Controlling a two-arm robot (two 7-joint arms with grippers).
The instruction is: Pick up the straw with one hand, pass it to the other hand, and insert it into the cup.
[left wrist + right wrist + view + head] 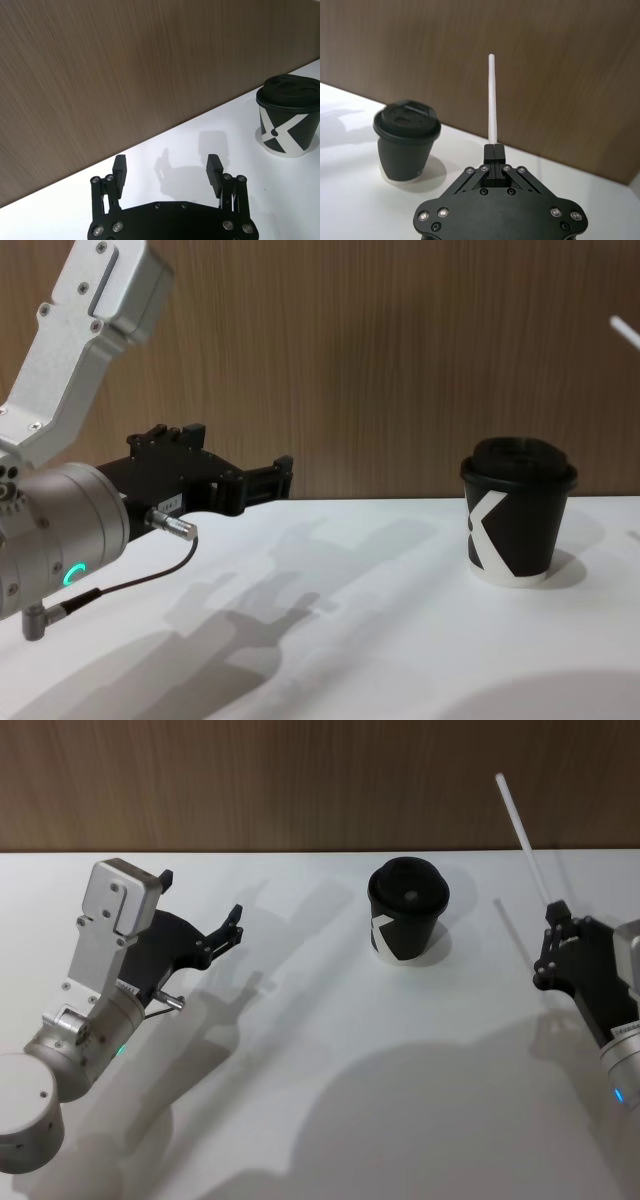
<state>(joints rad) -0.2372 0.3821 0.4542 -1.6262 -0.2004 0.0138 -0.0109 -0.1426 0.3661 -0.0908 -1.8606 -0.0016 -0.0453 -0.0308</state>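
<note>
The left arm (60,540) is built of silver-grey cylindrical housings, fitted with a glowing green ring (71,573) and a thin black cable (100,590) on a metal plug (172,525). The left gripper (200,897) is black, with slim linkage fingers and rectangular pads (214,167). The right gripper (493,148) has a flat black body fastened by silver screws (443,213), on a silver-grey wrist (626,1055).

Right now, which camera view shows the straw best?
The right wrist view: the straw is clear from its tip down to where the right gripper pinches it. The head view shows it slanting above that gripper; the chest view catches its tip at the upper right edge.
</note>
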